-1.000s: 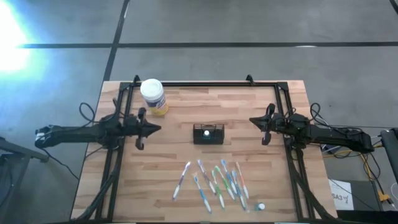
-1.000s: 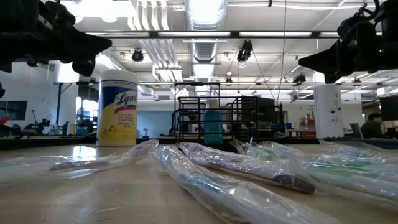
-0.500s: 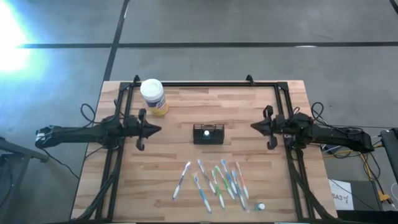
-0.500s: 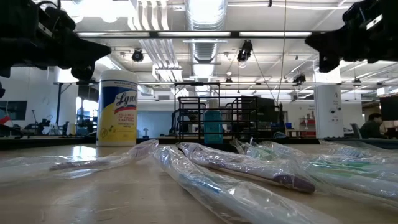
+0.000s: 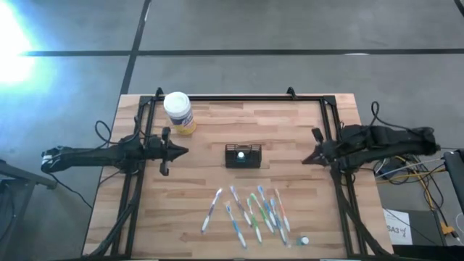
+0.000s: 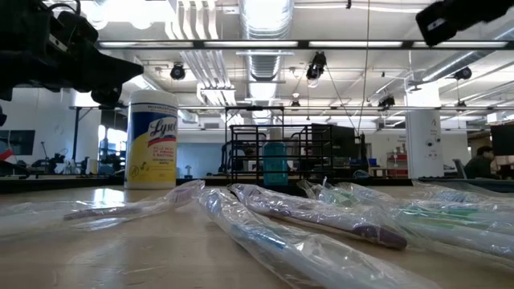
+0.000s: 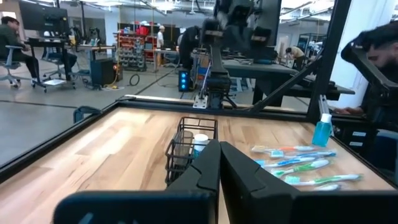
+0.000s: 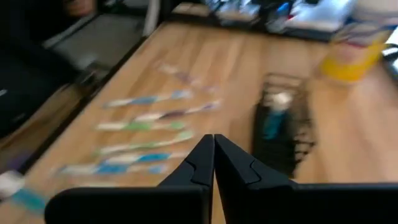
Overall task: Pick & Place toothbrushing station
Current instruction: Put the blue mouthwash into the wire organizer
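The toothbrushing station (image 5: 243, 156), a small black wire box with a blue-and-white item inside, stands on its base at the middle of the wooden table; it also shows in the low view (image 6: 277, 156) and in both wrist views (image 7: 191, 149) (image 8: 283, 130). My left gripper (image 5: 185, 151) (image 7: 219, 155) hovers shut to the station's left, pointing level at it. My right gripper (image 5: 304, 161) (image 8: 213, 152) is shut and raised to the station's right, tipped down toward the table; in the low view it shows at the top right (image 6: 450, 18). Neither touches anything.
A white-lidded yellow wipes jar (image 5: 178, 112) (image 6: 152, 138) stands at the far left. Several wrapped toothbrushes (image 5: 250, 214) (image 7: 298, 165) lie near the front edge, with a small blue-white bottle (image 5: 303, 240) beside them. A black frame (image 5: 239, 98) borders the table.
My right gripper has risen well above the table, tipped its fingers downward, and swung somewhat toward the near edge, staying shut.
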Controlling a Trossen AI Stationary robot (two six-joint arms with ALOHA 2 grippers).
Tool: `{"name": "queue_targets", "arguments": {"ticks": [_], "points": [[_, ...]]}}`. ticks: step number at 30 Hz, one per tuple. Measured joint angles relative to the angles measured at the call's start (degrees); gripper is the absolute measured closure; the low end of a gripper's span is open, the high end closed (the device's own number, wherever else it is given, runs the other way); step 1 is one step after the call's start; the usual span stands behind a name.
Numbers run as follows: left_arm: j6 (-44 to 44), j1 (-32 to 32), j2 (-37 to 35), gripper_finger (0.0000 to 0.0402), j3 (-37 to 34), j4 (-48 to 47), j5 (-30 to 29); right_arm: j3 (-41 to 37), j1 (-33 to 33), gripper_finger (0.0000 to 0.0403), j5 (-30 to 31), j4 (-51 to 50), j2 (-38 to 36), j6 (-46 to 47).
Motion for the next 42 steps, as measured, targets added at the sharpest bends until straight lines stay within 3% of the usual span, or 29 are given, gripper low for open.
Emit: {"name": "queue_targets", "arguments": {"ticks": [18, 25, 36, 42], "points": [[1.7, 0.0, 0.0, 0.0397, -0.1, -0.8, -4.3, 23.8, 23.6, 0.0387, 7.0, -13.5, 29.3, 12.7], [-1.6, 0.0, 0.0, 0.0392, -0.1, -2.8, -4.3, 27.4, 31.5, 0.0336, 10.6, -17.8, 37.6, 17.8], [-2.0, 0.0, 0.0, 0.0398, -0.1, -2.7, -4.3, 28.1, 36.2, 0.0265, 10.3, -18.1, 46.2, 25.4], [-3.2, 0.0, 0.0, 0.0387, -0.1, -4.4, -4.3, 34.6, 38.7, 0.0210, 10.7, -18.2, 52.7, 24.3]]}}
